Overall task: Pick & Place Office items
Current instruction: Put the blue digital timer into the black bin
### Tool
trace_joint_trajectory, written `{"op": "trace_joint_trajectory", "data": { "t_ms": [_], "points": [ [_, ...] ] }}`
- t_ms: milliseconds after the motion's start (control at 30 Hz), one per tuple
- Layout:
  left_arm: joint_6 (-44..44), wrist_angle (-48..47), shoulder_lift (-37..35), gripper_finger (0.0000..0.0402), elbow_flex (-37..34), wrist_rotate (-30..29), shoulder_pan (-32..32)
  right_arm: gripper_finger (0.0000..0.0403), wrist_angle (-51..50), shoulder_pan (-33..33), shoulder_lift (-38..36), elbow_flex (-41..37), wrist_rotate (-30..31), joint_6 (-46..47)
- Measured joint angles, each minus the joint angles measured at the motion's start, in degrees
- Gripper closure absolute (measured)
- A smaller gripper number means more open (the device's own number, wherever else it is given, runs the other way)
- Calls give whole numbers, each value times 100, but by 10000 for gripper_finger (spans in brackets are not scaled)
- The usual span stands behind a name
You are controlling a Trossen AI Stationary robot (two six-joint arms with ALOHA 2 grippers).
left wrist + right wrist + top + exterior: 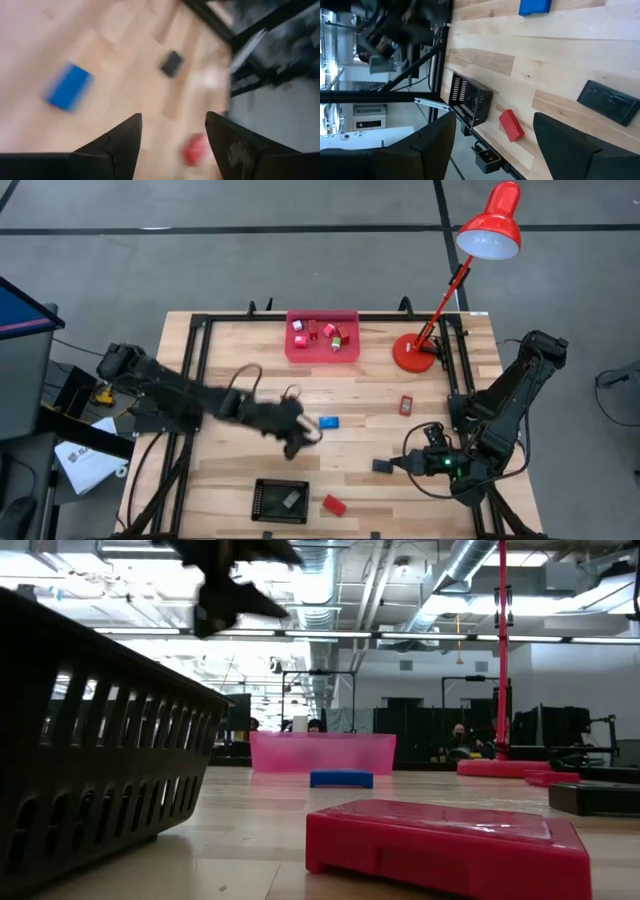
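Note:
My left gripper point(296, 439) point(173, 117) hangs open and holds nothing, up off the table, just left of the blue block point(328, 422) point(67, 86). A red block point(334, 505) point(450, 845) lies near the table's near edge. A black rectangle point(384, 466) point(609, 102) lies flat by my right gripper point(415, 463) point(494, 117), which is open and touches nothing. A small red piece point(406, 405) lies near the lamp. Several red-and-white pieces point(322, 334) sit in the pink tray point(350, 352). A grey piece point(290, 500) lies in the black basket point(262, 502).
A red desk lamp stands by its base point(413, 352) at the far right, with its shade point(492, 225) beyond the table's far edge. A black frame point(196, 370) runs along the table's sides. Bare wood point(250, 385) lies between the pink tray and the black basket.

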Motion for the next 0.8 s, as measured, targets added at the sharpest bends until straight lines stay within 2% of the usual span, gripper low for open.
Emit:
{"op": "trace_joint_trajectory", "data": {
  "t_ms": [167,300,400,500,800],
  "points": [
    [2223,-787,442,172,676,1077,956,143,-43,-11,0,0,-1,143],
    [4044,-1478,1046,156,1587,1188,1013,143,3,-3,0,0,-2,219],
    [4956,-2148,1507,141,2096,810,932,143,18,-1,0,0,-1,258],
    [5239,-2401,1882,125,2227,394,910,143,27,-3,2,0,-1,280],
    [4678,-1992,2683,90,2234,300,1178,143,-27,-53,3,0,2,299]
  ]
}}
